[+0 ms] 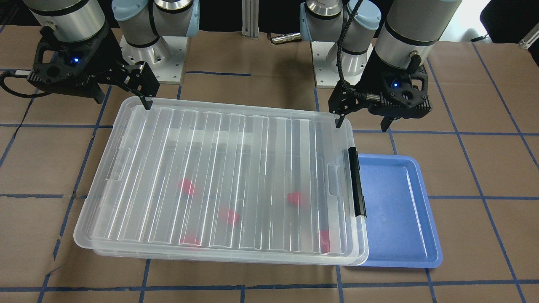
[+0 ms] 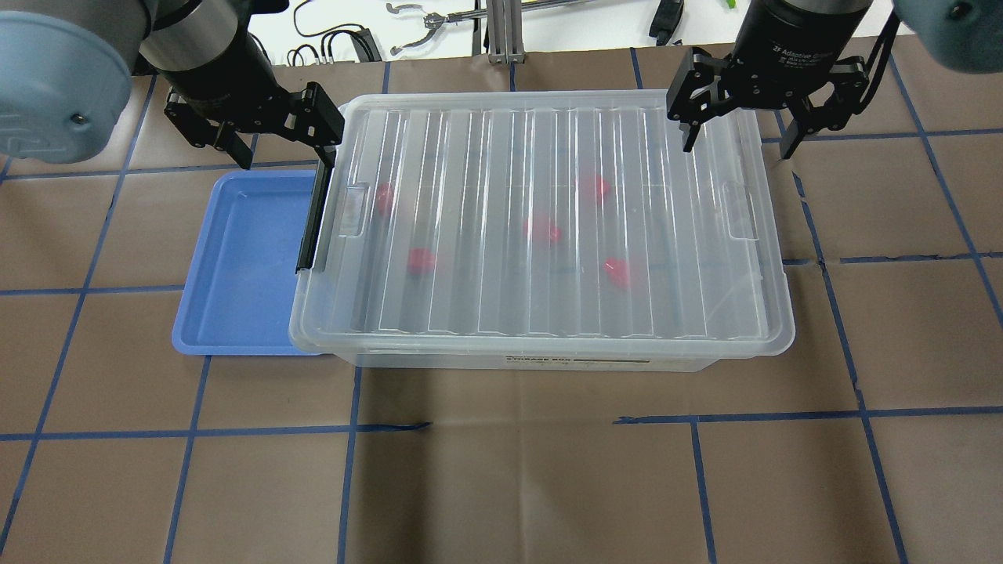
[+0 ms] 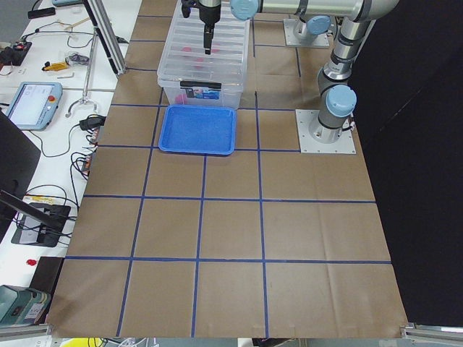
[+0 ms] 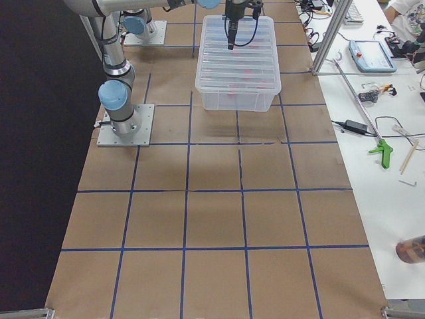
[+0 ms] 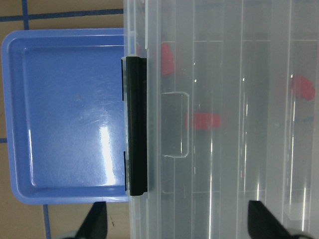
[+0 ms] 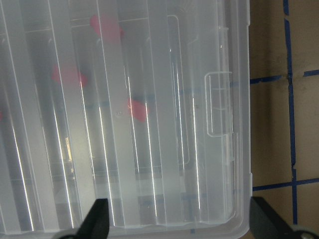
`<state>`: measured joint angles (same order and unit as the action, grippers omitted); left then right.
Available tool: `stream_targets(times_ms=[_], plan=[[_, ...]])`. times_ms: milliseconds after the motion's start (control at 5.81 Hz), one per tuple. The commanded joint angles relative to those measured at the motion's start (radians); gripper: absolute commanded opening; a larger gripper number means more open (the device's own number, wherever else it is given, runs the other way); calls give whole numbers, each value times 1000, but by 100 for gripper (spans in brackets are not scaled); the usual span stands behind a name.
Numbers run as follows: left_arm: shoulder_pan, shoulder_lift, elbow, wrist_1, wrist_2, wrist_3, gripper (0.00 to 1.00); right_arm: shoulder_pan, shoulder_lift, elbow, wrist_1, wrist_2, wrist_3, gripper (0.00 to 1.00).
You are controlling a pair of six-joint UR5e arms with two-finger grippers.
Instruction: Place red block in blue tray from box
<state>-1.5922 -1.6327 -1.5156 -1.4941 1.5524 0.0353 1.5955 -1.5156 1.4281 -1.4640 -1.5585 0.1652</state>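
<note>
Ribbed lid (image 2: 666,235) is on the clear box (image 2: 470,357), mid-frame on the worktop (image 2: 501,486), with five red blocks (image 2: 421,261) showing blurry underneath. Blue tray (image 2: 235,258) sits tight against its left end, by the black latch (image 2: 312,219). Left gripper (image 2: 286,153) and right gripper (image 2: 736,147) hover over the upper corners, fingers spread, holding nothing.

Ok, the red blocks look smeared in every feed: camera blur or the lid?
Likely the lid: overhead, tape lines stay sharp while the red blocks under the ribbed lid look hazy; front-facing, white glare streaks run along its ribs; left wrist, a bright reflection sits on the blue tray.
</note>
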Motion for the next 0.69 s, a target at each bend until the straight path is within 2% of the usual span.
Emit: stream_targets(times_ms=[0, 516], plan=[[0, -1, 0, 0, 0, 0, 98, -12, 0, 0, -4, -11, -6, 100], [0, -1, 0, 0, 0, 0, 98, -251, 3, 24, -6, -8, -234, 100]])
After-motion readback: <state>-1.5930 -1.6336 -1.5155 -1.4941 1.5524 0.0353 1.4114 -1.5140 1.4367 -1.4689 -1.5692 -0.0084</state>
